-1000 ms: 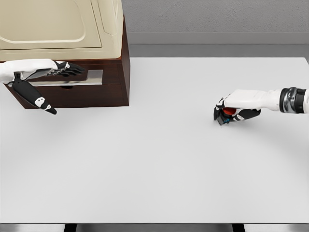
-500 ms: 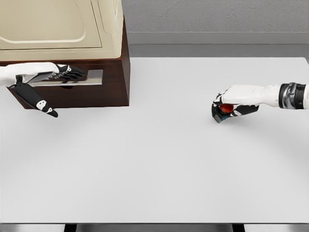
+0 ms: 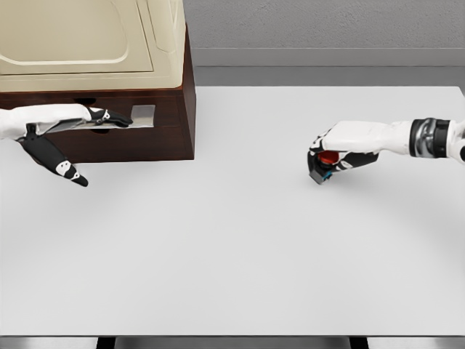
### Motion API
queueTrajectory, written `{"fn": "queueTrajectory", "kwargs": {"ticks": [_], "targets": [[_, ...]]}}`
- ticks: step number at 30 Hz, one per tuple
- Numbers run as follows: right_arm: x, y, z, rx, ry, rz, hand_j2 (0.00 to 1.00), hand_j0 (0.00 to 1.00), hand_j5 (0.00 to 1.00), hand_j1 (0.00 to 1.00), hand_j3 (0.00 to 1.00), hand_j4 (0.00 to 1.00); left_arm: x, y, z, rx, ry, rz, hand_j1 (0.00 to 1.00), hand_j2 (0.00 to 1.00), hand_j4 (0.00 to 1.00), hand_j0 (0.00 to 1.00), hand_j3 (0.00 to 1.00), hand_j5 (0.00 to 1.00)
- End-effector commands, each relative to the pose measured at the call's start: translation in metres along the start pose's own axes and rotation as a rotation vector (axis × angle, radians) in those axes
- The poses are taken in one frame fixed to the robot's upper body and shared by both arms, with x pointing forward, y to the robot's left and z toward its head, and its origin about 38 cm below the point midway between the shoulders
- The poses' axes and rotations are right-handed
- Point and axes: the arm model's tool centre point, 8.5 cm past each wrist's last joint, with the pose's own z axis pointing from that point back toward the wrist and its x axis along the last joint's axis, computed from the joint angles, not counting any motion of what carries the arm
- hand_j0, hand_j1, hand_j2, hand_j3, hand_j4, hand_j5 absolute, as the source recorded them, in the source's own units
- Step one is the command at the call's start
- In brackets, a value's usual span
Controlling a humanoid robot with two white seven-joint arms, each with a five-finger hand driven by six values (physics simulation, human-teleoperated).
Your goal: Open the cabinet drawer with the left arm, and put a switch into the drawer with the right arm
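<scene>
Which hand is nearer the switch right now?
Right. The right hand is closed around the switch at the table's right side; the left hand is far off at the drawer front of the cabinet.

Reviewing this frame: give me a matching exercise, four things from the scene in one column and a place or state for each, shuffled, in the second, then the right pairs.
Things:
1. switch
2. left hand
3. cabinet
4. right hand

Places or states:
A. stands at the far left corner of the white table
B. dark with a red button, held in the fingers of one hand
C. fingers lie along the metal handle plate of the drawer
D. closed around a small thing at the right of the table

Pairs: 1-B, 2-C, 3-A, 4-D
</scene>
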Motion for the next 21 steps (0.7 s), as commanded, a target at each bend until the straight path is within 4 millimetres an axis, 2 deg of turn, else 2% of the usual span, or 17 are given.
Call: {"fn": "queueTrajectory", "kwargs": {"ticks": [1, 21], "targets": [[0.003, -0.002, -0.004, -0.007, -0.013, -0.002, 0.5, 0.5, 0.5, 0.5, 0.5, 0.5, 0.001, -0.001, 0.003, -0.003, -0.005, 0.01, 1.0, 1.0, 1.0, 1.0, 1.0, 1.0], [0.023, -0.023, -0.024, -0.042, -0.082, 0.041, 0.49, 0.49, 0.49, 0.49, 0.49, 0.49, -0.008, -0.006, 0.016, -0.003, 0.012, 0.016, 1.0, 1.0, 1.0, 1.0, 1.0, 1.0]]}}
